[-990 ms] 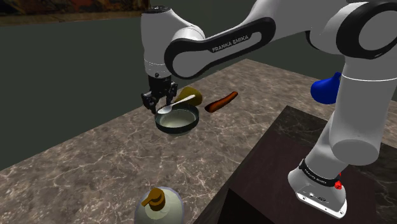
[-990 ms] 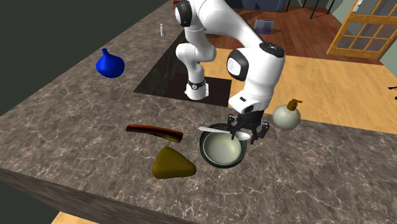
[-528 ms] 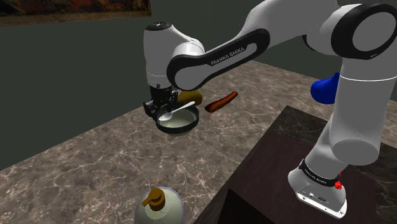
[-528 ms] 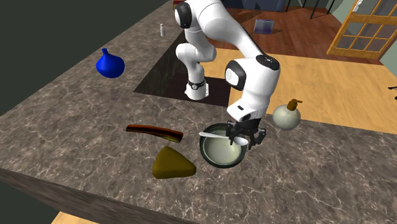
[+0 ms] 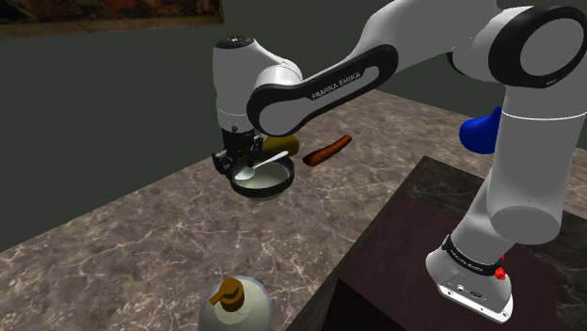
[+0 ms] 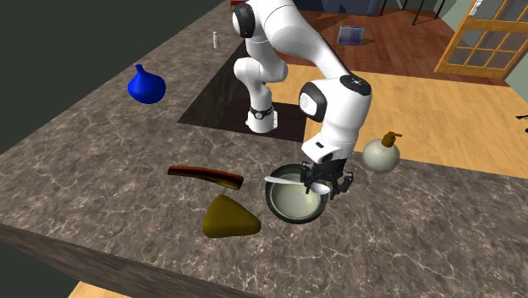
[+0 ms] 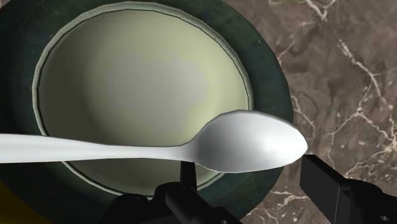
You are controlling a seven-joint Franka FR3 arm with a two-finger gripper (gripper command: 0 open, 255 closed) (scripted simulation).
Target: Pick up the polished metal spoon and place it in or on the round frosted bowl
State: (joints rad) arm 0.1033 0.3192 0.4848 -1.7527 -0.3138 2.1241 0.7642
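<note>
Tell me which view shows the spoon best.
The wrist view: the spoon lies large across it, over the bowl. The shoulder view shows a small pale sliver at the gripper; the second exterior view, mainly its handle.

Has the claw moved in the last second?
Yes. In the shoulder view the claw has come down, closer to the bowl, with the spoon low over it.
</note>
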